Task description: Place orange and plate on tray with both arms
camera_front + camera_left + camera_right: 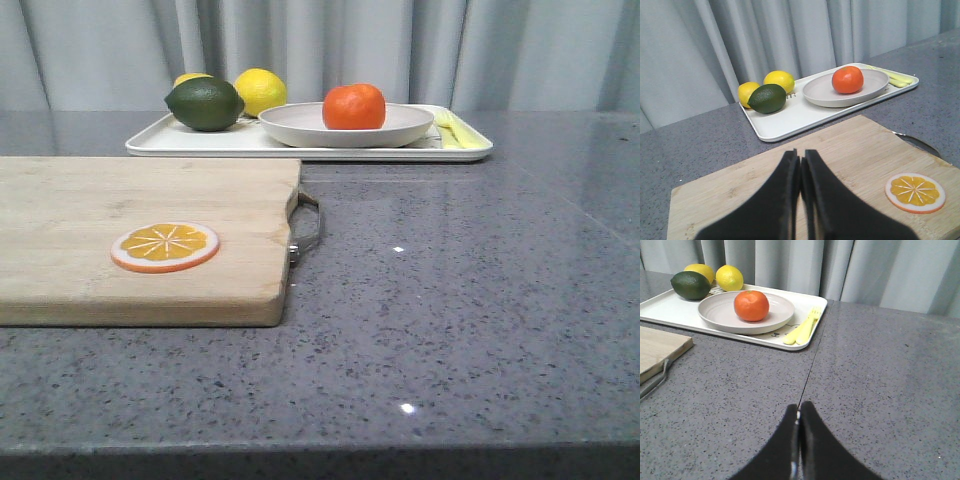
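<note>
The orange [354,107] rests in the plate [345,126], and the plate sits on the tray [300,140], toward its right half. The left gripper [800,162] hangs over the wooden cutting board [840,165], its fingers [785,190] pressed together and holding nothing; the tray lies well beyond the fingertips, past the board's far edge. The right gripper [799,415] is likewise closed and empty above the grey countertop [880,380], the tray well ahead of its fingertips (neither gripper touches any object). A lime [205,104], two lemons [260,91] and yellow cutlery [802,330] share the tray; an orange slice disc [165,246] lies on the board.
</note>
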Motion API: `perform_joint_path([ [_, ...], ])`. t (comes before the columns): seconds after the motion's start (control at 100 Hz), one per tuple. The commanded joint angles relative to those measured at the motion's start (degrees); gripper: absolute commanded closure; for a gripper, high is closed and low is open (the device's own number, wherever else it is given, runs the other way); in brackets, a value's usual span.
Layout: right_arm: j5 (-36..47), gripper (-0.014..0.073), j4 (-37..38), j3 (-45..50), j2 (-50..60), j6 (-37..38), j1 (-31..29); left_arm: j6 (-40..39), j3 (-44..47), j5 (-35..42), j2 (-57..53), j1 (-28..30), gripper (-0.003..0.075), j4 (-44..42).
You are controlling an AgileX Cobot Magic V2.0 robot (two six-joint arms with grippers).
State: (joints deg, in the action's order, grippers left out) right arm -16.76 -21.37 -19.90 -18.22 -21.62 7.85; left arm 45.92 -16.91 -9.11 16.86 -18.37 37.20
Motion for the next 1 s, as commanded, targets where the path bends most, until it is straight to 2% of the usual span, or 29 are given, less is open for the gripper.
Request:
perform_joint_path([
  [0.0,4.8,0.0661,-0.2,-1.4,-0.4,-0.4,-0.2,-0.5,-0.7,4.1,-0.4,0.1,0.0739,-2.9],
  [0.06,4.8,0.0661,-0.2,-1.4,-0.4,-0.4,-0.2,-2.4,0.2,4.2,-1.8,0.1,0.0739,-9.3],
  [0.12,4.7,0.0661,-0.2,-1.4,-0.4,-0.4,-0.2,-9.1,1.6,4.8,-3.6,1.0,0.0739,-14.9],
  [0.23,4.7,0.0661,-0.2,-1.4,-0.4,-0.4,-0.2,-26.3,5.1,4.9,-7.6,4.4,0.0739,-26.5],
  [0.34,4.7,0.0661,-0.2,-1.4,-0.4,-0.4,-0.2,-34.0,8.6,4.9,-12.0,9.8,0.0739,-31.6],
  [0.46,4.7,0.0661,-0.2,-1.4,-0.4,-0.4,-0.2,-36.2,11.4,4.3,-16.8,16.3,0.0739,-31.6],
  [0.6,4.5,0.0661,-0.2,-1.4,-0.4,-0.4,-0.2,-36.6,13.9,3.0,-19.0,20.7,0.0739,-32.7],
  [0.99,3.7,0.0661,-0.2,-1.4,-0.4,-0.4,-0.2,-36.9,17.4,2.8,-19.0,21.1,0.0739,-34.5],
])
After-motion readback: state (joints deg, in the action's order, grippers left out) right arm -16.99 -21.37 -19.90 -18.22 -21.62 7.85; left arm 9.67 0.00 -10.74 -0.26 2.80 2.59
